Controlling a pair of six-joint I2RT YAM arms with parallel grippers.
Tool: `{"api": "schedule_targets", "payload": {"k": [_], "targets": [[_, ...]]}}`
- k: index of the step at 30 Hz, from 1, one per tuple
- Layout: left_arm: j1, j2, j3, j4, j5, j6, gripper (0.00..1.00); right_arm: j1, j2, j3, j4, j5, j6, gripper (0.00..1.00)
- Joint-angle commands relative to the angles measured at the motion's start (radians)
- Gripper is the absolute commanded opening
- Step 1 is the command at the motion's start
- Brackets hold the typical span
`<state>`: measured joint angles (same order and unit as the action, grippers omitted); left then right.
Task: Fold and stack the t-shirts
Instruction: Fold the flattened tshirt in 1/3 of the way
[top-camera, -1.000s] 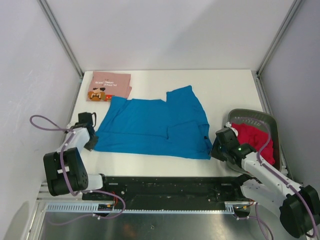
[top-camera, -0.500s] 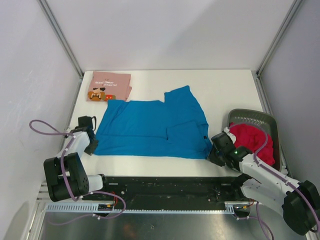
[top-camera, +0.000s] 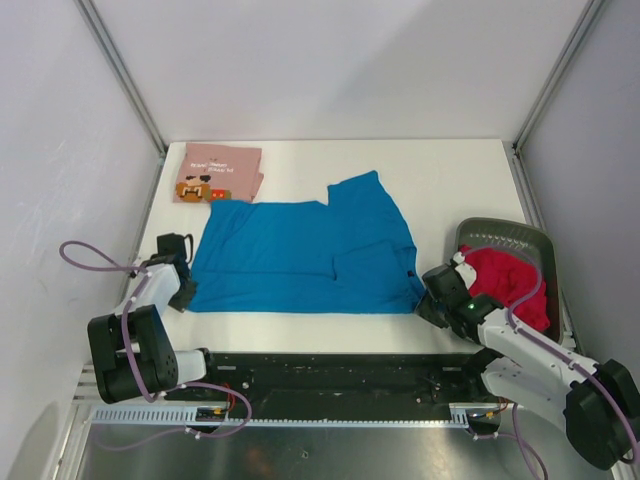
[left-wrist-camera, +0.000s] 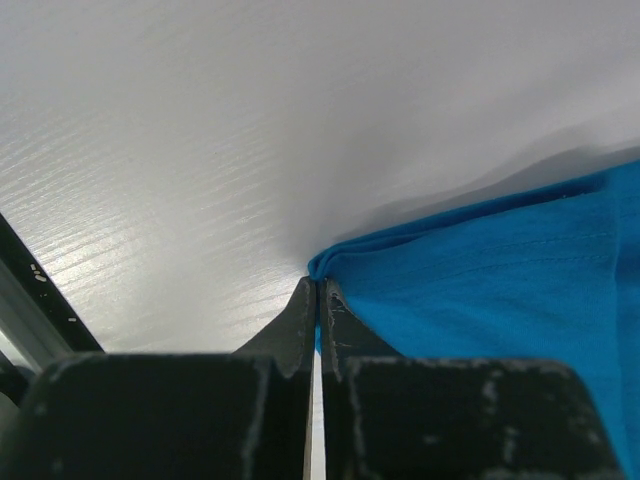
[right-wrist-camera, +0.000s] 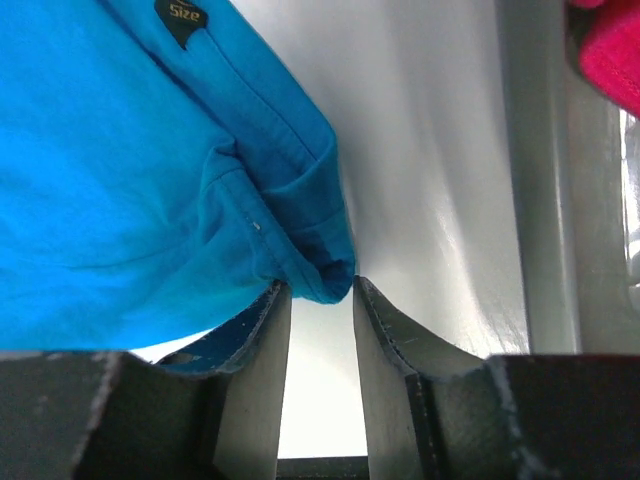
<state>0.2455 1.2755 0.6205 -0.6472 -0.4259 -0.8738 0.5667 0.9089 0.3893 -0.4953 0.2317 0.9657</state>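
We see the blue t-shirt (top-camera: 300, 255) spread flat on the white counter (top-camera: 440, 180), in the middle. The left fingers (left-wrist-camera: 300, 310) are pressed together on its near-left corner, with a sliver of blue caught between them. The right fingers (right-wrist-camera: 265, 340) stand apart at the near-right corner, the hem's tip resting at the gap. The folded pink t-shirt (top-camera: 220, 172) lies at the far left, and the red t-shirt (top-camera: 510, 280) sits in the grey basket (top-camera: 500, 232) at the right.
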Motion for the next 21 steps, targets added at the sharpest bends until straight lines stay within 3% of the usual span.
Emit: {"api": "schedule_targets", "payload": {"k": [1,6,21], "targets": [[0.011,-0.006,0.001,-0.003,-0.046,-0.021,0.0,-0.006,0.025,0.002,0.071,0.055,0.003,0.33],[0.011,-0.011,0.002,-0.007,-0.048,-0.012,0.0,-0.005,0.041,0.037,0.012,0.066,-0.007,0.03],[0.035,-0.081,-0.049,-0.128,-0.059,-0.097,0.0,-0.11,-0.2,0.119,-0.432,-0.129,0.144,0.0]]}}
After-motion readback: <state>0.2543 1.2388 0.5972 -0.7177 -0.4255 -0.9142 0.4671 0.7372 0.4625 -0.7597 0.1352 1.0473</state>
